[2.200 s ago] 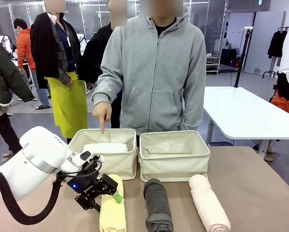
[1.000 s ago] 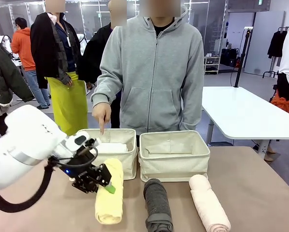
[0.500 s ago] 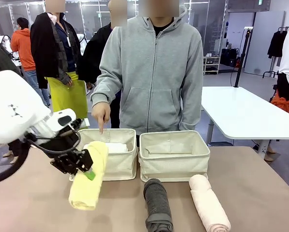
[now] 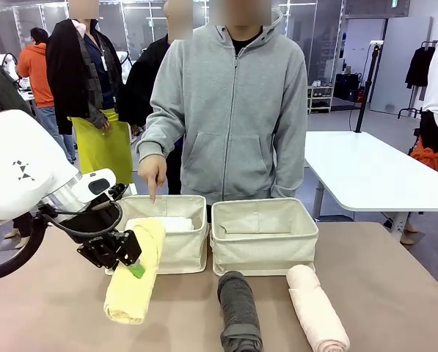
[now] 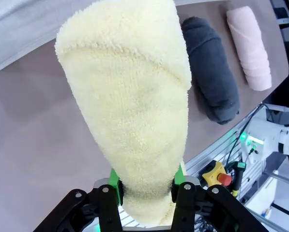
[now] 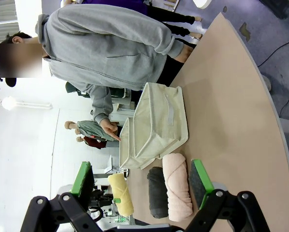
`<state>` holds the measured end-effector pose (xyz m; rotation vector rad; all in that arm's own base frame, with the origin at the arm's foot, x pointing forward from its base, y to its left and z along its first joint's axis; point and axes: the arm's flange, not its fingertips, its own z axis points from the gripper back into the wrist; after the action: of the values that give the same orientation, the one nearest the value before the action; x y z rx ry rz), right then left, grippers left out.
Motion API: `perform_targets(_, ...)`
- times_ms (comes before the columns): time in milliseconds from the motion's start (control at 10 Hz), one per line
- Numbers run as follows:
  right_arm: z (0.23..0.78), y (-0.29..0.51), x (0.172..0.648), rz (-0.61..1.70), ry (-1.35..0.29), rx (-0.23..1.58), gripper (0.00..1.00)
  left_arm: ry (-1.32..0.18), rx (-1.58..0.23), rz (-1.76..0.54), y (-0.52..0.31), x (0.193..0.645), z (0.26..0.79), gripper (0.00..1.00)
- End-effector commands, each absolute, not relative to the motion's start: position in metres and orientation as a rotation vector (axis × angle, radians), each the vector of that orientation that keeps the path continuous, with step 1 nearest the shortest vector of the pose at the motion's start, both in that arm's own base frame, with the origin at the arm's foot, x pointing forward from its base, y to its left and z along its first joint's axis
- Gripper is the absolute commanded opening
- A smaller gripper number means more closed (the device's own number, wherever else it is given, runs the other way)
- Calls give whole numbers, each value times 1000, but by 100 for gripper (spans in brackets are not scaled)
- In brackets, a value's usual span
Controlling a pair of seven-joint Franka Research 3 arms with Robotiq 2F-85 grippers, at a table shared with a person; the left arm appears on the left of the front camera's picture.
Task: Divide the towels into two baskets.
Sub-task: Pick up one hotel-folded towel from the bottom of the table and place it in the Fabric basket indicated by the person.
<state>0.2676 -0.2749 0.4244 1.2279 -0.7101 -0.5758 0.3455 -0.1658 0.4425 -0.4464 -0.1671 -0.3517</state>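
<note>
Left gripper [image 4: 134, 265] is clamped on the pale yellow towel [image 4: 130, 293] near its middle, so the plush terry roll hangs tilted, clear of the table, just beside the left basket [image 4: 185, 253]. A white towel [image 4: 163, 224] lies inside that soft canvas bin, and the person's hand [image 4: 153, 173] points at it. The charcoal towel [image 4: 237, 308] and pink towel [image 4: 318, 315] lie in front of the right basket [image 4: 263, 253]. My right gripper [image 6: 142, 181] is spread wide and holds nothing.

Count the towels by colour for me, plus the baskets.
White towel: 1
Yellow towel: 1
Grey towel: 1
Pink towel: 1
Baskets: 2, the left basket and the right basket
Total: 6
</note>
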Motion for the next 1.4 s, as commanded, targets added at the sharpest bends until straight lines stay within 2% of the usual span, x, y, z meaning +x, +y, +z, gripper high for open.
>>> perform_targets(0,426,-275,266,-569,-729,1242,100,-278,-328,-438,-160,353,469,45)
perform_targets(300,426,-275,266,-569,-729,1242,100,-377,-157,-637,-145,394,514,45)
perform_targets(500,426,-275,266,-569,-729,1242,100,-418,-73,-880,-138,424,537,45)
perform_targets(700,426,-275,266,-569,-729,1242,100,-392,-83,-1267,-124,440,559,45)
perform_targets(800,426,-275,266,-569,-729,1242,100,-376,-67,-1352,-123,443,564,45)
perform_targets(1000,426,-275,266,-569,-729,1242,100,-294,-44,-1423,-123,433,559,45)
perform_targets(1100,426,-275,266,-569,-729,1242,100,-360,-43,-1341,-130,440,557,45)
perform_targets(1300,426,-275,266,-569,-729,1242,100,-360,-43,-1341,-130,440,557,45)
